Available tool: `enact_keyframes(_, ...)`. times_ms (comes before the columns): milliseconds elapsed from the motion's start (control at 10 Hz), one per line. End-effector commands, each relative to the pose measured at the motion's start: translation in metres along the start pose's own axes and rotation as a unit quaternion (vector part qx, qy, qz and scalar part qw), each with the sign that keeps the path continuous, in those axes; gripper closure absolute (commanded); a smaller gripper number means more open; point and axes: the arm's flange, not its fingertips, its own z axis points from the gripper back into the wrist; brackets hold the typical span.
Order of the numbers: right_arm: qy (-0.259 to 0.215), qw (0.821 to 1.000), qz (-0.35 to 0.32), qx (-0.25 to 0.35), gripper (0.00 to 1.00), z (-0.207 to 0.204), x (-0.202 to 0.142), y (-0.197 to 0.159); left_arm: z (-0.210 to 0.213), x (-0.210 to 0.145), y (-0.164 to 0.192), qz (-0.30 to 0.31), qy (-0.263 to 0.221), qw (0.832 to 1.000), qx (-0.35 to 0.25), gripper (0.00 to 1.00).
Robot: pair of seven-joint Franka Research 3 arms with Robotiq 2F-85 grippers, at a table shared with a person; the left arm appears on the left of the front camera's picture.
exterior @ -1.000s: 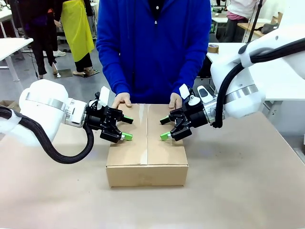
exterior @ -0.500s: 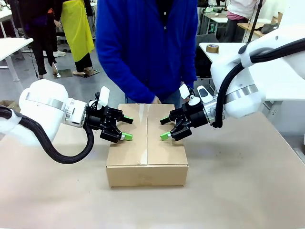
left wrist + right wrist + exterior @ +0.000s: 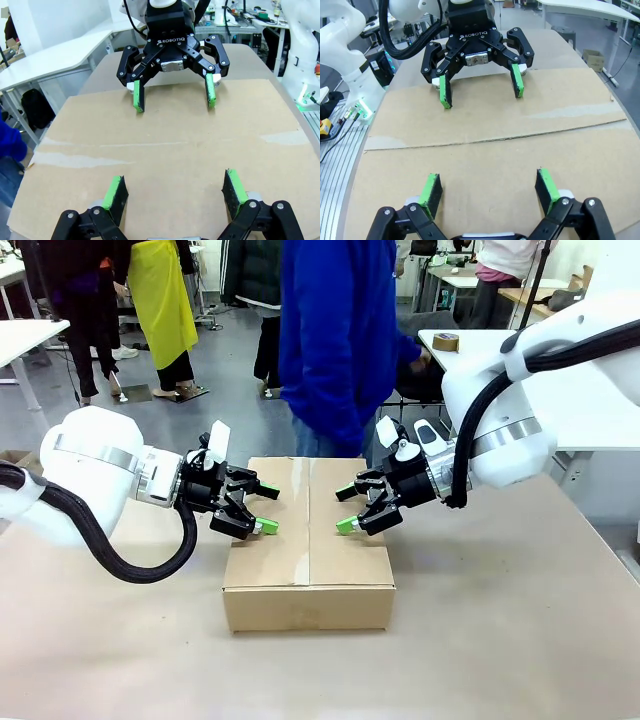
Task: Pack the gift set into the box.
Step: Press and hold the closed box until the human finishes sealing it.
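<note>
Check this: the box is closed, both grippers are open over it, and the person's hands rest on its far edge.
Wrong on the hands. In the front view no hand touches the box; the person stands turned aside behind it. The rest holds: the box is closed, with the left gripper and right gripper open over it.

The box [image 3: 308, 540] is matt brown cardboard, its top seam bare, with pale torn patches beside it. Under the box, the worktop [image 3: 500, 630] looks smooth, dull and tan. Flanking the box, the left gripper [image 3: 268, 510] and right gripper [image 3: 344, 510] are satin black with matt green pads [image 3: 115, 194]. The left arm [image 3: 95, 475] has a glossy white shell.
</note>
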Motion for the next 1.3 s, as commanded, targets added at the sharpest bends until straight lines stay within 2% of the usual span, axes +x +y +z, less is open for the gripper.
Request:
enact_keyframes(0,0.0,1.0,-0.002,0.001,0.0,0.0005,-0.0025,0.0003,-0.001,-0.0036,-0.0026,-0.009,-0.005,1.0,0.006,0.0)
enact_keyframes(1200,0.0,1.0,-0.002,0.001,0.0,0.0005,-0.0025,0.0003,-0.001,-0.0036,-0.0026,-0.009,-0.005,1.0,0.006,0.0)
